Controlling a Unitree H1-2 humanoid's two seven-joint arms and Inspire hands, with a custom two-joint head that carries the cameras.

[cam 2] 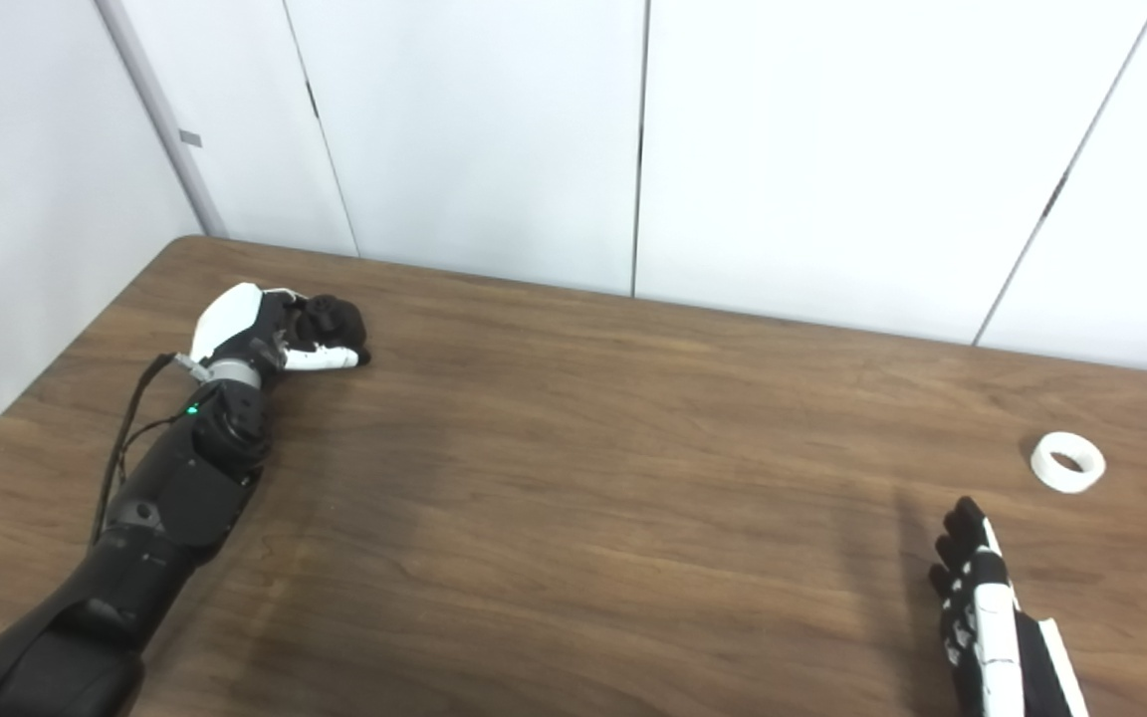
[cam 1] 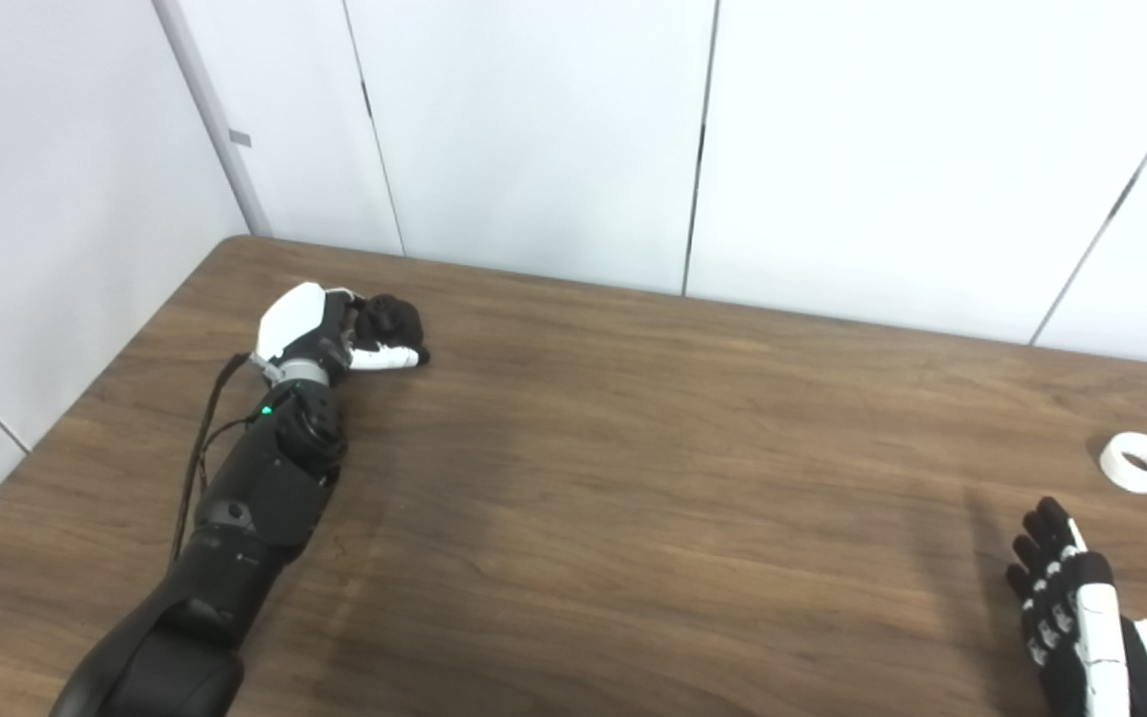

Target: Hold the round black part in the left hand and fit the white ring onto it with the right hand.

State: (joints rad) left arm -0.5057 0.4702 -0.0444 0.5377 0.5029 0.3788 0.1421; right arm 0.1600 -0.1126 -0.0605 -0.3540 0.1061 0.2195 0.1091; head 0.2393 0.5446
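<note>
The left hand (cam 1: 335, 334) rests on the wooden table (cam 1: 633, 478), fingers curled around the round black part (cam 1: 392, 317). The right hand (cam 1: 1071, 597) holds nothing, fingers extended and slightly apart; the white ring (cam 1: 1138, 462) lies just beyond its fingertips, not touching. No writing is legible

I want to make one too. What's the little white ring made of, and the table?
The white ring looks like matte plastic, maybe printed: plain white, no shine, thick wall. I can't be sure. The table looks like dark wood or a wood-look coating: brown streaky grain, with a soft sheen.
</note>
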